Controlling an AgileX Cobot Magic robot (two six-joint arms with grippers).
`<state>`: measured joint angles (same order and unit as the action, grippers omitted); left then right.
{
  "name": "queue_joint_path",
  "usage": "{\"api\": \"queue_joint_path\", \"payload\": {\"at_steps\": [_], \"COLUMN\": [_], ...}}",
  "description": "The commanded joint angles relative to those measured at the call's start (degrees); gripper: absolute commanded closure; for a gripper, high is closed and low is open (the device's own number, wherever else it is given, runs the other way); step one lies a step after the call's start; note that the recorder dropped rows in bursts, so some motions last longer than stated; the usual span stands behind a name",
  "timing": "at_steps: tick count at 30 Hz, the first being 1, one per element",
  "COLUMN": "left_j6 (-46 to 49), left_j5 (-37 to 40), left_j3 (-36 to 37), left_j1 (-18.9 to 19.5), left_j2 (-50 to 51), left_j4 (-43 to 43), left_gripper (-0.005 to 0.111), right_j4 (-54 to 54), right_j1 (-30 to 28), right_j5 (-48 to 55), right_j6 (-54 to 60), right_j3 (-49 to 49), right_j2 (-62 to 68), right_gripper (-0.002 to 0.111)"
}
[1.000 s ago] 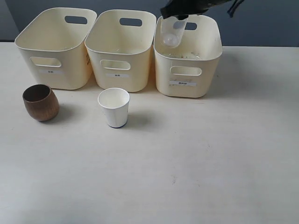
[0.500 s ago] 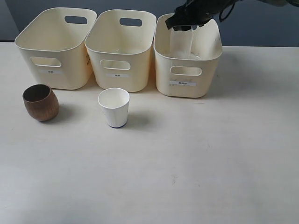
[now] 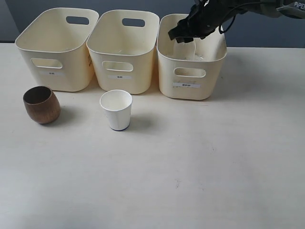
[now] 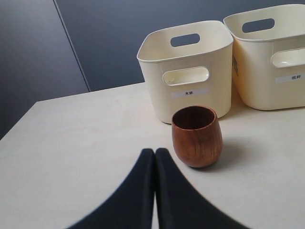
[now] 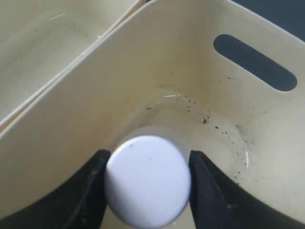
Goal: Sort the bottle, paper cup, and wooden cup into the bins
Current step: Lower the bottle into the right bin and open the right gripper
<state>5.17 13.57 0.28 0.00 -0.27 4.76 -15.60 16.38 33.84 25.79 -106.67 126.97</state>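
Exterior view. Right end effector (image 3: 183,34) low over the mouth of the third bin (image 3: 190,76), closed on the bottle (image 3: 187,49). Bottle hanging from the tips down into that bin, faint against the inner wall; contact with the bin floor impossible to tell. Second bin (image 3: 123,71) just beside this end effector, first bin (image 3: 55,71) beyond it. Paper cup (image 3: 116,110) upright on the bench (image 3: 190,167), well apart from the end effector, in front of the second bin. Wooden cup (image 3: 41,105) farther off still, in front of the first bin.

Left wrist view. Left end effector (image 4: 155,155) narrow, fingers pressed together, nothing between them. Wooden cup (image 4: 197,137) upright, just ahead of the tips and a little to one side, not touching. First bin (image 4: 188,90) behind the cup, second bin (image 4: 271,71) next to it.

Right wrist view. Right end effector (image 5: 147,160) around the bottle's white cap (image 5: 147,179), one finger (image 5: 93,191) against each side. Speckled floor of the third bin (image 5: 214,95) underneath.
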Motion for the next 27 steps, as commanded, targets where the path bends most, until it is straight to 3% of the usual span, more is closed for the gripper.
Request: {"api": "queue_joint_path", "payload": {"at_steps": [1,7,13,19,27], "left_j6": [-0.1,-0.1,-0.1,-0.1,-0.1], "left_j5": [-0.3,-0.3,-0.3,-0.3,-0.3], "left_j3": [-0.3,-0.3,-0.3,-0.3,-0.3], "left_j1": [-0.2,-0.2,-0.2,-0.2,-0.2], "left_j2": [0.3,0.3,0.3,0.3,0.3], "left_j4": [-0.1,-0.1,-0.1,-0.1,-0.1], "left_gripper": [0.107,0.107,0.107,0.107,0.107], "right_j4": [-0.3,-0.3,-0.6,-0.6,-1.0], "right_j1": [-0.4,-0.4,-0.4,-0.4,-0.4], "right_j5": [-1.6,-1.4,-0.8,-1.1,-1.3], "right_j6": [-0.3,-0.3,-0.5,-2.0,-2.1], "right_j3": [-0.4,-0.4,-0.4,-0.4,-0.4], "right_j2": [0.7,0.7,0.7,0.7,0.1], "right_gripper": [0.109,0.108,0.070,0.049,0.043]}}
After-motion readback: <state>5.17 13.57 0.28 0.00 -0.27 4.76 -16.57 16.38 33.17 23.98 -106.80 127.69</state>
